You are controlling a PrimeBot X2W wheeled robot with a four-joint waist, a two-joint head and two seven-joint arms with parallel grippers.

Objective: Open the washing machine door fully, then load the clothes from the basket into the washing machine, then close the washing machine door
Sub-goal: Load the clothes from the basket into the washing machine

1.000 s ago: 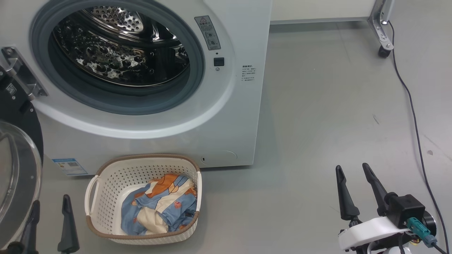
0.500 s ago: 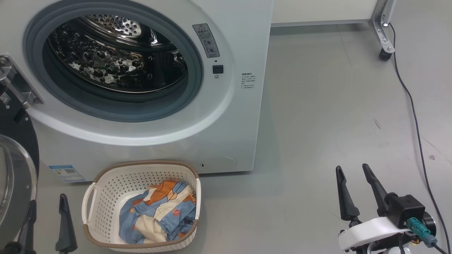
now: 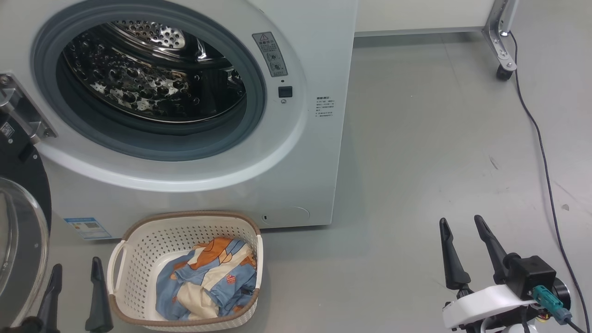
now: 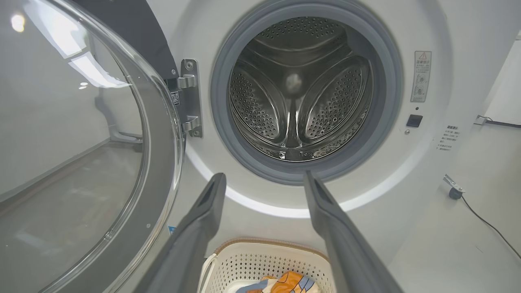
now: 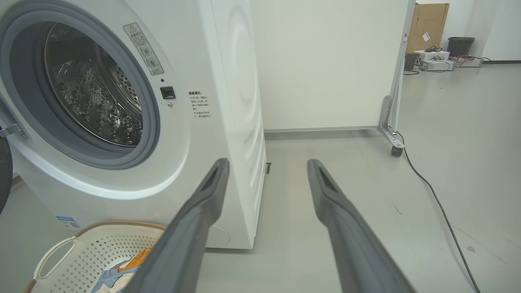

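Door open, clothes lying in the basket.
The washing machine (image 3: 296, 185) is standing at the head view's 11 o'clock, its door (image 3: 23, 240) hanging open at 8 o'clock. The basket (image 3: 138, 249) is sitting on the floor (image 3: 416, 162) at 7 o'clock, holding the clothes (image 3: 208, 277). The left jaws, just at its 9 o'clock, and the right jaws, at 4 o'clock, are both gaping wide, gripping nothing.
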